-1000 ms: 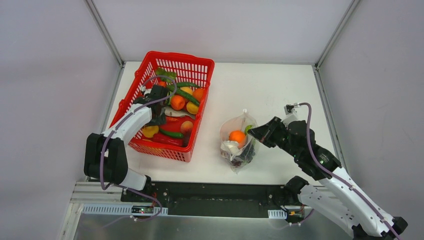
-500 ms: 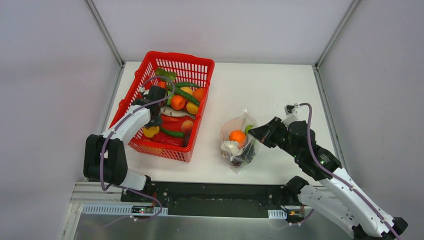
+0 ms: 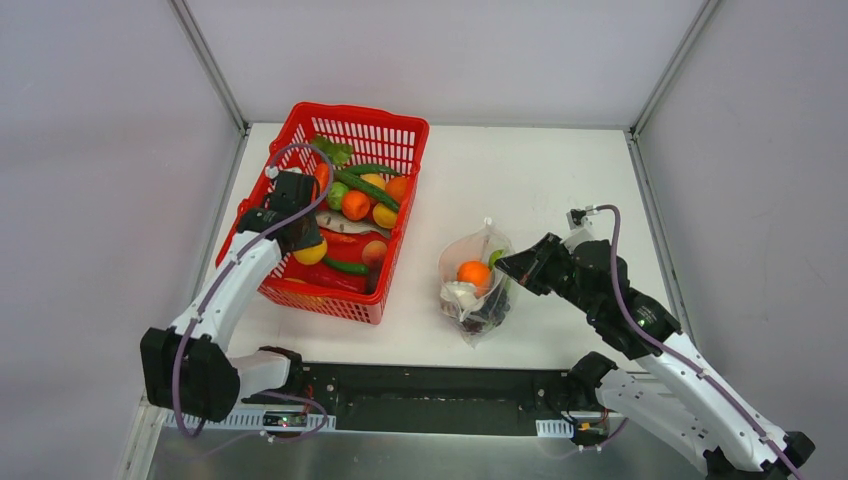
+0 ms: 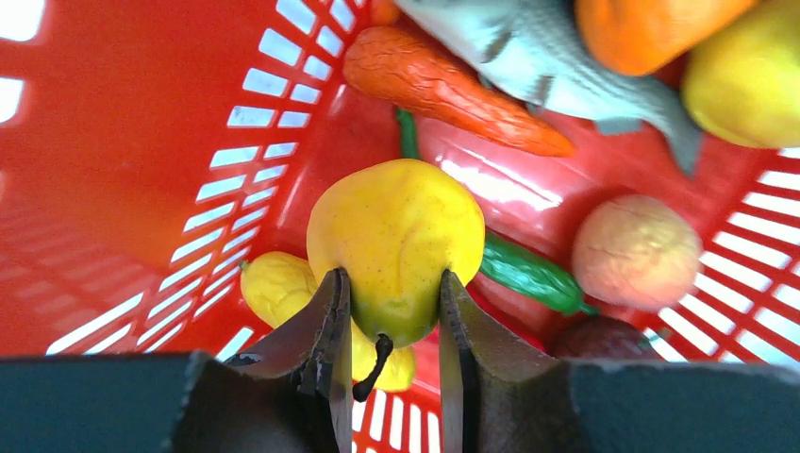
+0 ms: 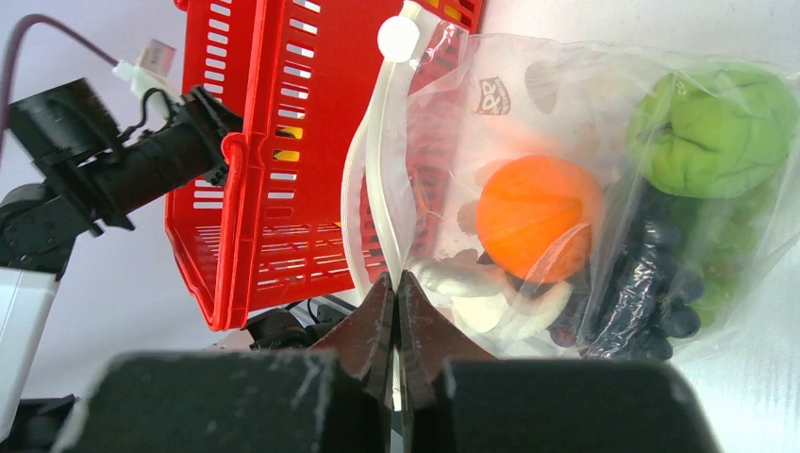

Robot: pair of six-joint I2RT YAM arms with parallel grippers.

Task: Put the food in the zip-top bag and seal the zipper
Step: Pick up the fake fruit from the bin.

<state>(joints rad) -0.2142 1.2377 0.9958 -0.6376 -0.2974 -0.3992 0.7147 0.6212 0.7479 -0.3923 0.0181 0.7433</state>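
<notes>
1. Yellow toy fruit (image 4: 396, 226) sits between the fingers of your left gripper (image 4: 391, 276), which are closed partway onto its lower sides. It hangs over the red basket (image 4: 113, 142).
2. The hold is low on a glossy, rounded skin, so the fruit could squirt forward past the fingertips during the carry.
3. Your right gripper (image 5: 396, 281) is pinched fully closed on the zipper (image 5: 375, 189) at the mouth of the zip-top bag (image 5: 585, 85). The orange ball (image 5: 538, 217) and grapes (image 5: 641, 283) lie just beyond its fingertips.
4. That mouth looks narrow: a wide fruit may snag the rim or drag the bag out of the pinch.
</notes>
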